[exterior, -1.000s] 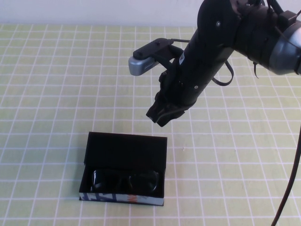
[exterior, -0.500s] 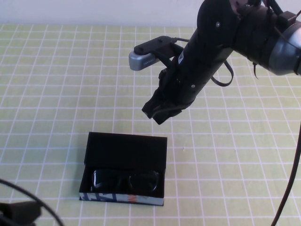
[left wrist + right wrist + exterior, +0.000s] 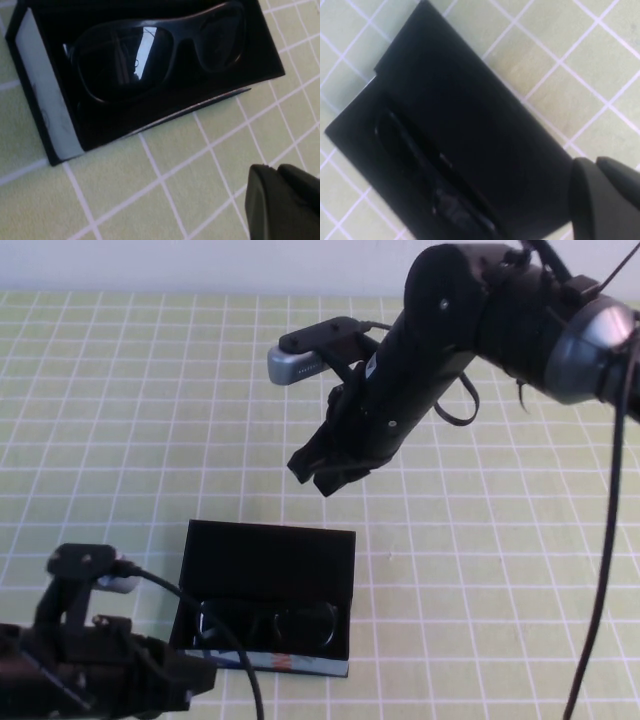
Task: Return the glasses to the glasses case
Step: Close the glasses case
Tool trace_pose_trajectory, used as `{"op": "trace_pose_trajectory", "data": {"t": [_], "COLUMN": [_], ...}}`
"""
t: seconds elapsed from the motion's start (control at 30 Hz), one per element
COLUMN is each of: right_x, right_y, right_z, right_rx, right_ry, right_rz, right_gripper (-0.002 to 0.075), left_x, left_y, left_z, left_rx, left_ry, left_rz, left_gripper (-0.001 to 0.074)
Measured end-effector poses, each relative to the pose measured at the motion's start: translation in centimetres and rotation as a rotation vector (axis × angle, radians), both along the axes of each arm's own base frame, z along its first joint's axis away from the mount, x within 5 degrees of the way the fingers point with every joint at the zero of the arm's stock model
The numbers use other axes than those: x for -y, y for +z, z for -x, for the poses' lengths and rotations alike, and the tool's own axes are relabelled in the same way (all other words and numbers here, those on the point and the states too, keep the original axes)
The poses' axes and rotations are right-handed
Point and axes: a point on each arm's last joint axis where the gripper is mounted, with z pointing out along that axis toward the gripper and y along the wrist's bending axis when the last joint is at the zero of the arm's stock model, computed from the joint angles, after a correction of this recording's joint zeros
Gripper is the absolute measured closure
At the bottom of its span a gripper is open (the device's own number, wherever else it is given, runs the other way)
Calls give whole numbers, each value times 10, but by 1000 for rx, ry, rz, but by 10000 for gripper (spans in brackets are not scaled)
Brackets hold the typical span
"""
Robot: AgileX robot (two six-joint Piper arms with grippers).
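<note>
One pair of glasses point(image 3: 266, 624), one glasses case point(image 3: 268, 560) and two hands, left hand point(image 3: 195, 680) and right hand point(image 3: 322, 472), are counted.

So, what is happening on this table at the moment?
The glasses already lie inside the open glasses case, whose lid is not closed. The right gripper hangs in the air above and behind the case, holding nothing. The left gripper is low beside the case's front left corner, also empty.

glasses point(image 3: 150, 55) inside glasses case point(image 3: 47, 95) — lid open
</note>
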Motion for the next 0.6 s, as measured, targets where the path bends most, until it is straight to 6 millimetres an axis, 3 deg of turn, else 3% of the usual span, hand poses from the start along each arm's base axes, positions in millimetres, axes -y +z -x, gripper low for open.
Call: {"op": "trace_pose_trajectory", "data": {"t": [0.2,0.37,0.6], "right_x": [-5,2,-2], "right_y": [-22,-28,-39], "right_z": [-22,-40,-54], "right_rx": [-66,-119,-133], "right_ry": [-21,-53,-61], "right_rz": [-1,-28,-40], "right_gripper": [737,737,737], "left_x": [8,11,13], "left_y": [-29,-51,-66], "left_z": [-19,-29,-36], "left_rx": [-25,-47,-46], "left_ry": [-35,-41,-36], "left_rz": [11,8,10], "left_gripper": [738,738,738]}}
